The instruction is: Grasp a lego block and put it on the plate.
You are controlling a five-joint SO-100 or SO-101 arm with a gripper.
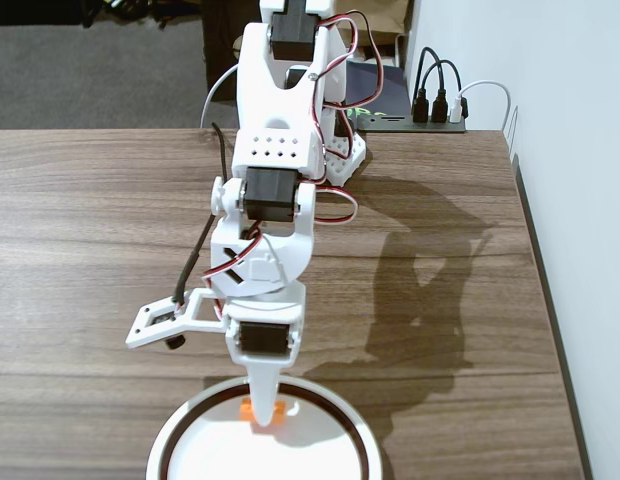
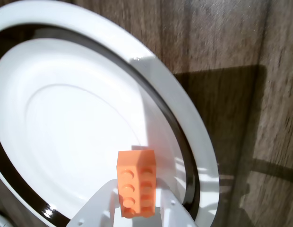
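Observation:
The orange lego block (image 2: 136, 182) sits between the two white fingers of my gripper (image 2: 137, 201), studs facing the wrist camera, and the gripper is shut on it. Beneath it lies the plate (image 2: 177, 82), white with a dark brown ring inside its rim. The block hangs over the plate's inner area, close to the ring; whether it touches the surface I cannot tell. In the fixed view my gripper (image 1: 263, 412) points down over the plate's far rim (image 1: 180, 420), with the lego block (image 1: 282, 408) showing orange on both sides of the finger.
The wooden table (image 1: 470, 300) ends at the right beside a white wall. The arm's base (image 1: 342, 150) stands at the table's back middle. A black power strip with plugs (image 1: 438, 108) sits behind the table at the back right.

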